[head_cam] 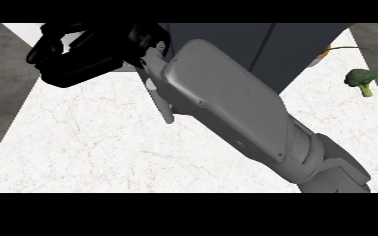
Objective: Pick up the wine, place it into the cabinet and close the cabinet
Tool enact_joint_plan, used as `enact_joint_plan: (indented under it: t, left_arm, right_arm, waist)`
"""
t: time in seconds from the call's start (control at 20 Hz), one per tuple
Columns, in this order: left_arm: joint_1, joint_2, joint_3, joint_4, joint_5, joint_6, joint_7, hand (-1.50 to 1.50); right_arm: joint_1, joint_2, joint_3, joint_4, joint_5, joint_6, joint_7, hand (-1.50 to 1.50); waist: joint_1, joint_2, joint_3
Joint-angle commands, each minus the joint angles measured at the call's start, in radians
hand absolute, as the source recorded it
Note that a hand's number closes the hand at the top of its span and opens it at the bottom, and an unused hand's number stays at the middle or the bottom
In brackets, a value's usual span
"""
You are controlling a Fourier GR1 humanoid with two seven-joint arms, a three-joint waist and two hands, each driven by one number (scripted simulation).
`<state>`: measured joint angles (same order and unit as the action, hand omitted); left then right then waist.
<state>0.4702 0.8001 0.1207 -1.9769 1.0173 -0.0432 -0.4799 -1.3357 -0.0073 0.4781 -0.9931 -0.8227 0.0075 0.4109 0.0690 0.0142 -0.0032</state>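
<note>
Head view: our right hand [77, 55] sits at upper left of the frame, fingers curled, perhaps around nothing; we cannot tell. Its grey forearm [229, 107] crosses the dark cabinet [295, 50]. Broccoli [360, 80] lies at right on the counter [96, 145]. We cannot spot the wine.

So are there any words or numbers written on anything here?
None: no words, numbers or signs show anywhere.
The cabinet front is plain dark.
The counter shows only marble veins.
The broccoli carries no label.
The right hand and its grey forearm are unmarked.
</note>
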Motion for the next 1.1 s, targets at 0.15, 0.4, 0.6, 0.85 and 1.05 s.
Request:
enact_joint_plan:
  t: [0.15,0.4,0.6,0.85,1.05]
  left_arm:
    - [0.039,0.013,0.071,-0.031,0.029,-0.001,0.040,-1.50]
    - [0.010,0.013,0.049,-0.022,0.030,-0.029,0.048,-1.50]
    - [0.005,-0.003,0.015,-0.047,0.038,-0.038,0.055,-1.50]
    - [-0.001,-0.010,-0.003,-0.067,0.039,-0.025,0.066,-1.50]
    - [-0.031,-0.008,-0.036,-0.098,0.049,-0.003,0.094,-1.50]
  right_arm:
    - [-0.028,-0.074,-0.095,0.224,0.080,0.034,-0.159,1.50]
    - [0.016,-0.111,-0.094,0.270,0.101,0.055,-0.229,1.50]
    - [0.062,-0.130,-0.096,0.285,0.102,0.083,-0.270,1.50]
    - [0.088,-0.171,-0.118,0.288,0.092,0.085,-0.304,1.50]
    - [0.058,-0.131,-0.106,0.303,0.089,0.073,-0.326,1.50]
  waist:
    - [-0.009,-0.005,0.003]
    - [-0.022,0.006,0.002]
    - [-0.034,0.014,0.002]
    - [-0.064,0.017,0.003]
    - [-0.067,0.021,0.002]
